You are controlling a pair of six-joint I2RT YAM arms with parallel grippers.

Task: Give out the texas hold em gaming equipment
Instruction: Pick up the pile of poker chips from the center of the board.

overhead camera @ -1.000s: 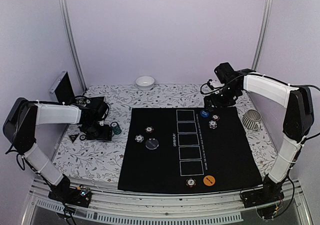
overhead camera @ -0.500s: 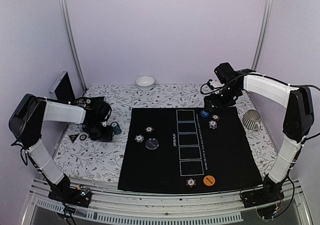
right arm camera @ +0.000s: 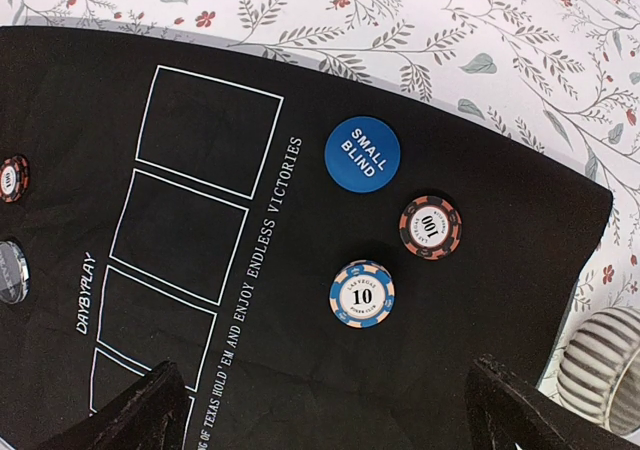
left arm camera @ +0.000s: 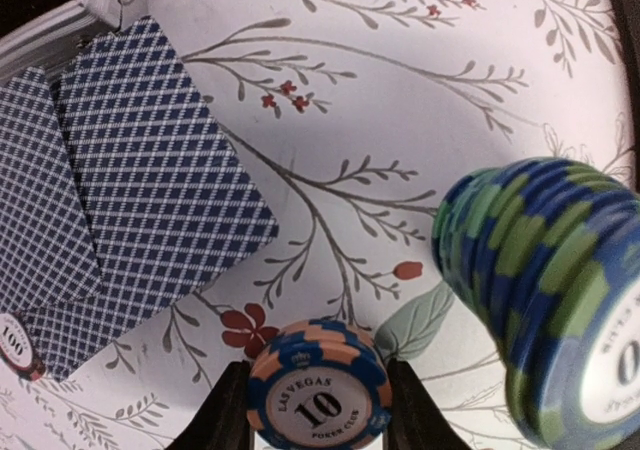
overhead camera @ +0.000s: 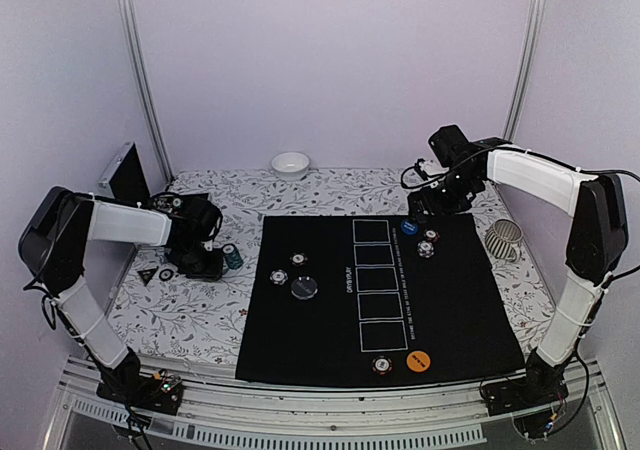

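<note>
At the left side of the floral desk (left arm camera: 480, 60), a blue-and-orange "10" chip (left arm camera: 320, 375) is clamped between the fingers of the left pincer (left arm camera: 318, 425). It is just beside a stack of green chips (left arm camera: 540, 290) and near the playing cards (left arm camera: 140, 170). Over the black mat (right arm camera: 90, 220), the right pincer (right arm camera: 325, 370) is held wide apart, with the small-blind disc (right arm camera: 362, 155), a red "100" chip (right arm camera: 430, 227) and a second "10" chip (right arm camera: 362, 293) lying flat below it.
</note>
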